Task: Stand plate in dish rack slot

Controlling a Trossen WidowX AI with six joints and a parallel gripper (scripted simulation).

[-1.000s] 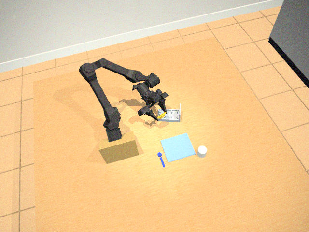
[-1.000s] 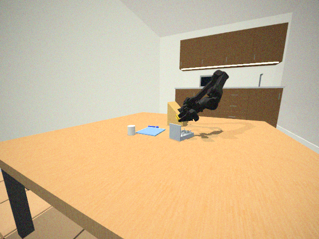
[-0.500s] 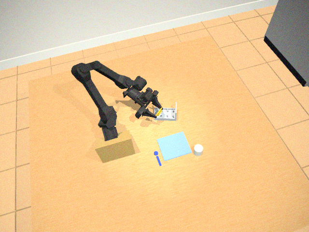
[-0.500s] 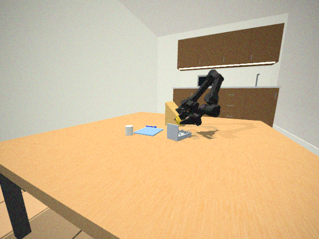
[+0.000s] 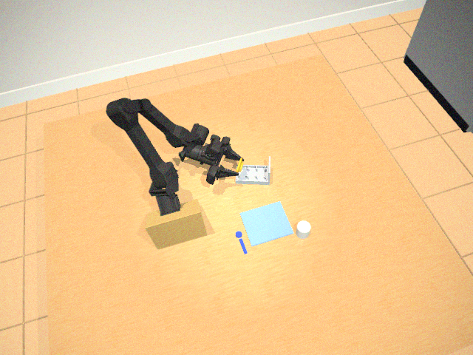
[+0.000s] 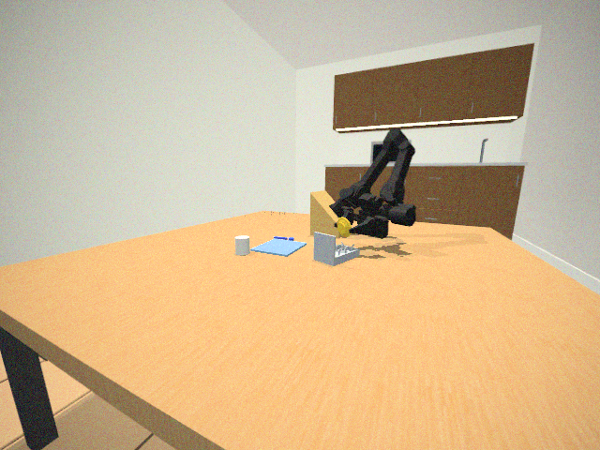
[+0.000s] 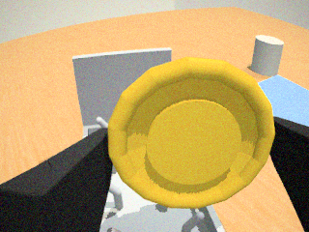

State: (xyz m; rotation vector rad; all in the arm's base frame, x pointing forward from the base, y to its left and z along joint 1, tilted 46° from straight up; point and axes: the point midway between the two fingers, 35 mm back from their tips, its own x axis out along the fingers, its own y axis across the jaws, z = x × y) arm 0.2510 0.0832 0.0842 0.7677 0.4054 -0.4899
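Observation:
The yellow plate (image 5: 239, 165) (image 6: 343, 227) (image 7: 194, 140) is held on edge, nearly upright, above the near-arm end of the dish rack. My gripper (image 5: 240, 166) (image 6: 343, 227) (image 7: 190, 132) is shut on the plate, with one finger at each side of its rim. The grey dish rack (image 5: 253, 182) (image 6: 348, 257) (image 7: 121, 79) stands on the table with pegs inside and a tall panel at its far end. In the wrist view the plate hides much of the rack. In the exterior view the plate is raised above the rack, with its face toward the tall panel.
A light blue square mat (image 5: 266, 223) (image 6: 278, 247) (image 7: 290, 99) lies beside the rack. A white cup (image 5: 303, 229) (image 6: 242, 245) (image 7: 267, 55) stands by its far corner. A blue spoon-like object (image 5: 242, 246) (image 6: 280, 237) lies by the mat. A tan block (image 5: 177, 229) (image 6: 320, 215) stands at the arm's base.

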